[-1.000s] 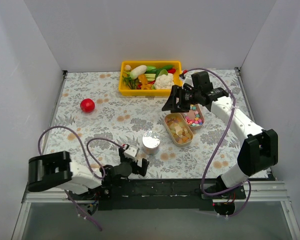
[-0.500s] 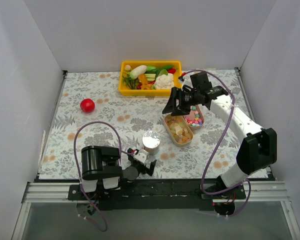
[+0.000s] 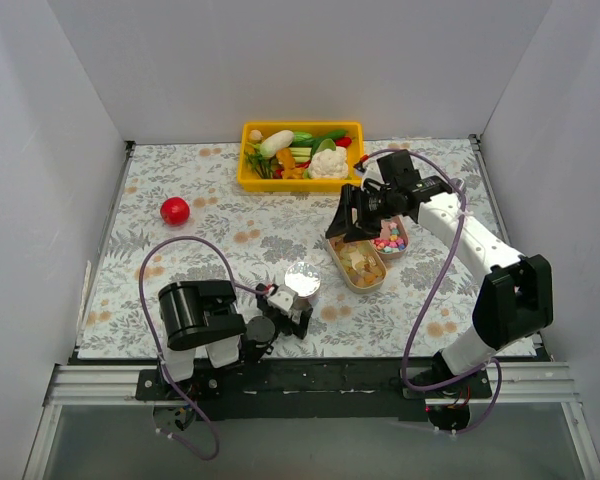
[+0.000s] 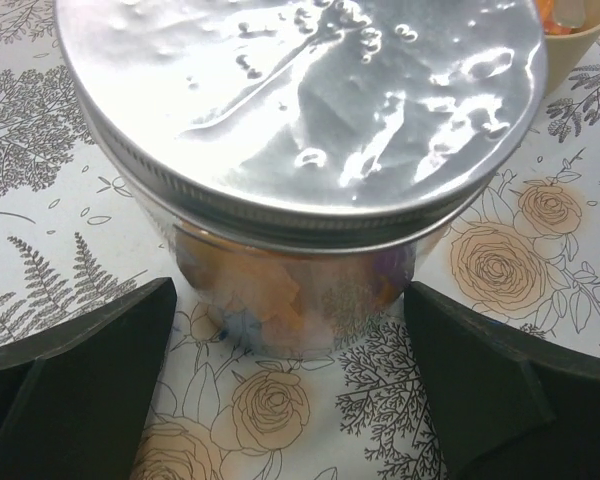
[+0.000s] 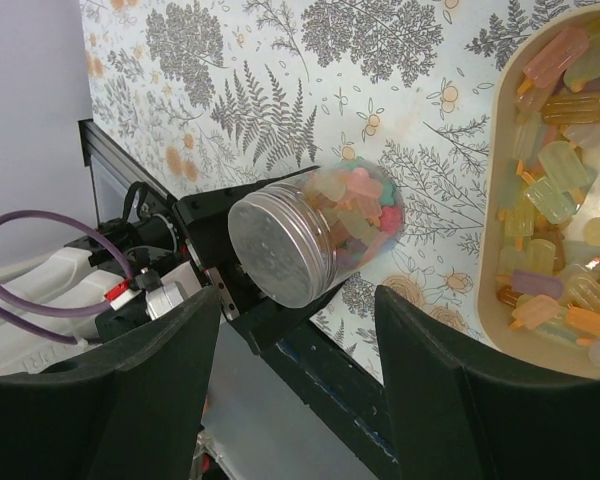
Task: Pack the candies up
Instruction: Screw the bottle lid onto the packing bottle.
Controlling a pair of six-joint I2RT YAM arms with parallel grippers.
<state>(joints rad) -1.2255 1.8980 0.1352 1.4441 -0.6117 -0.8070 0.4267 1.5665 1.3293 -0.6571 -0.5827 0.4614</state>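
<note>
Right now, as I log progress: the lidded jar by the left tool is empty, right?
Not empty. The right wrist view shows the lidded jar by the left tool holding coloured candies behind its clear wall.

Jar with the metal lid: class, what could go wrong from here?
1. The left gripper is open, fingers flanking the jar low down; an off-centre squeeze might push it into the nearby tray.
2. The right gripper hangs open close to that tray; dropping carelessly could strike its rim and scatter candies.
</note>
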